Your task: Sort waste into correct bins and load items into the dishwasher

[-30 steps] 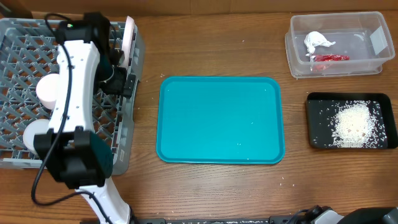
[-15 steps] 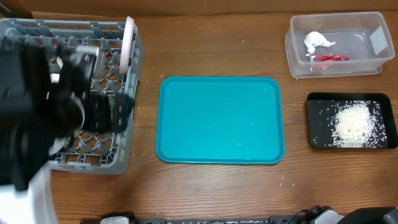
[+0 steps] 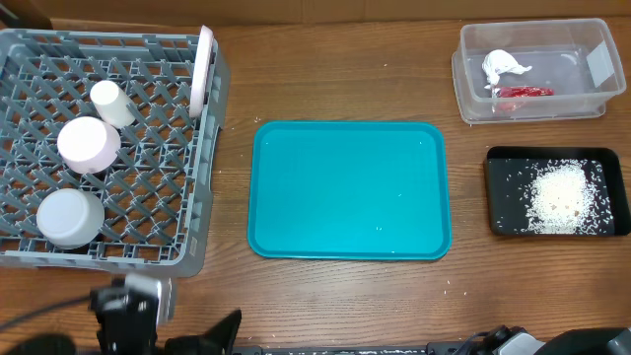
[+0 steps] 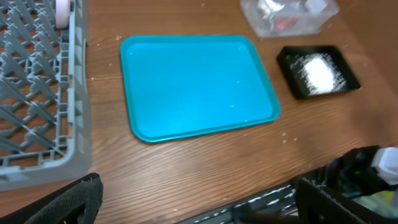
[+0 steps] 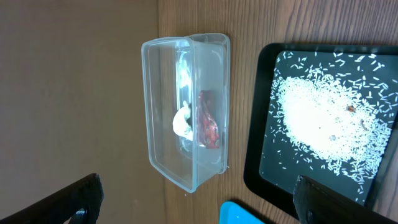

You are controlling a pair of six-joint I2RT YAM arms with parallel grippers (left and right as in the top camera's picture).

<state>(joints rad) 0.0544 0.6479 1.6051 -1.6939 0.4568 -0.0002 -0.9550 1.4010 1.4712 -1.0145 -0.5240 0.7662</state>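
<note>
Both claws are spread wide open and hold nothing, the left claw (image 4: 198, 185) and the right claw (image 5: 196, 185). The white tissue wad (image 3: 505, 65) and the red wrapper (image 3: 523, 92) lie in the clear tub (image 3: 532, 111). The white cup (image 3: 111, 102), a bowl (image 3: 69, 217) and the big plate (image 3: 204, 69) sit in the grey dish rack (image 3: 30, 47), next to the teal tray (image 3: 348, 189).

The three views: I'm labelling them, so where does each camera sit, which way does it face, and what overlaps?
Overhead: above the table, looking straight down on dish rack, teal tray, clear tub, rice tray; arm parts at bottom edge.
Left wrist: low by the rack, facing across the teal tray; open fingers in bottom corners.
Right wrist: faces the tub and rice tray, turned sideways; open fingers in bottom corners.
Shared: overhead and right wrist both show the tub's tissue and wrapper.
</note>
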